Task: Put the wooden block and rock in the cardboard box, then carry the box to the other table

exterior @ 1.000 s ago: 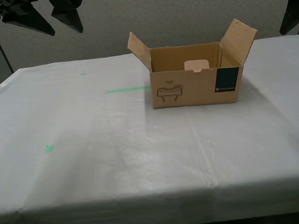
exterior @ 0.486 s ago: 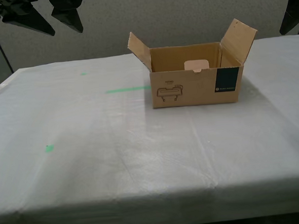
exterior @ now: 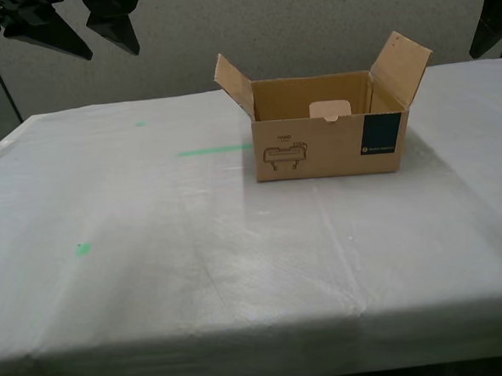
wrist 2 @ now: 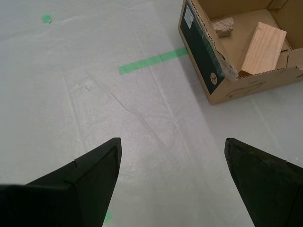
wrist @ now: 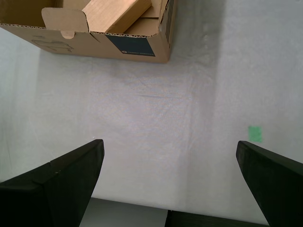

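In the exterior view, going from its left to its right, the cloth-covered table [exterior: 154,271] carries a green tape strip [exterior: 215,150] and then the box [exterior: 329,136], which sits with its flaps up. The block [wrist 2: 263,48] leans inside the box, and the rock [wrist 2: 223,26] lies in there too, just beside it. My first gripper [wrist: 169,182] is spread wide open above bare cloth and holds nothing, and my second gripper [wrist 2: 173,177] is wide open and empty too, well apart from the box.
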Controlling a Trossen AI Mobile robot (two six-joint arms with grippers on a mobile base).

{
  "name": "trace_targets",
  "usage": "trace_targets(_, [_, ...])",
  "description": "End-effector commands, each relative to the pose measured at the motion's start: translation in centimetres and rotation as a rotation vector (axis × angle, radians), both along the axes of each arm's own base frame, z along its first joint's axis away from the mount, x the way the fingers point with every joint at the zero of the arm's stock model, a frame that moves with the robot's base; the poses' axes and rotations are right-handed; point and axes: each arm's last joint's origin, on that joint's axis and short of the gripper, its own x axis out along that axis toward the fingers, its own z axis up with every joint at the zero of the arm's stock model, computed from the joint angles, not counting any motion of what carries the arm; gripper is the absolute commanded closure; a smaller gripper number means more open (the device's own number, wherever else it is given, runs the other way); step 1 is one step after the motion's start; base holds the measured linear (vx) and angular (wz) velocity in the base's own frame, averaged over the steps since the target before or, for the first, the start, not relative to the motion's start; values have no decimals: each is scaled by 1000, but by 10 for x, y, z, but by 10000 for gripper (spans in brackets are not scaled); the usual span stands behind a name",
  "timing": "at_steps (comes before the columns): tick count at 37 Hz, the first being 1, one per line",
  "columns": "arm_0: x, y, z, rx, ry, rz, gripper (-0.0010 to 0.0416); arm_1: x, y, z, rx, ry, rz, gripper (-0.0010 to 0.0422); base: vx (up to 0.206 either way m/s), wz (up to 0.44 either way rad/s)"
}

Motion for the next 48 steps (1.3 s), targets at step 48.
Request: trace_targets(48, [0, 0, 0, -1, -1, 0, 16, 0, 0, 0, 1, -3, 3, 117, 0, 0])
